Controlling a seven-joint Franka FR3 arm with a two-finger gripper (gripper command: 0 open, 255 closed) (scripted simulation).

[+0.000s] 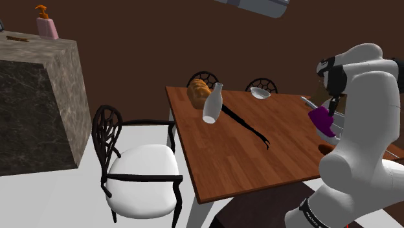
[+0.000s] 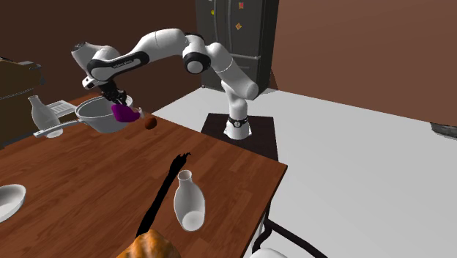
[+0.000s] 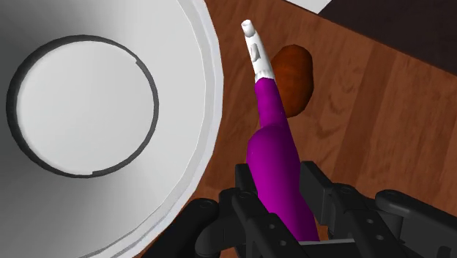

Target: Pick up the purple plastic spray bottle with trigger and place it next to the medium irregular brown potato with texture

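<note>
Purple spray bottle [image 3: 277, 161]: where is it hanging right now, Ana?

It is riding in the pincer [image 3: 280, 182], Ben. The black fingers are clamping its body from both sides, and it is lying tilted, white nozzle pointing out towards the brown potato [image 3: 293, 77]. In the second exterior view it is looking lifted off the wooden surface [image 2: 88, 190], between the grey pan [image 2: 99, 116] and the potato.

So the carrying is nearly finishing, I am guessing. What is the placing asking for?

I am thinking the pan's rim is the main worry. It is sitting just beside the bottle, so the arm should be coming down on the potato's side of it, over bare wood. It should be going down slowly, too, because a tilted bottle is likely rolling once let go.

And the potato?

It is round and loose, so I am expecting a nudge to send it off. Better to be aiming just beside it, not touching, and to be opening the fingers only when the bottle is resting on the wood.
</note>
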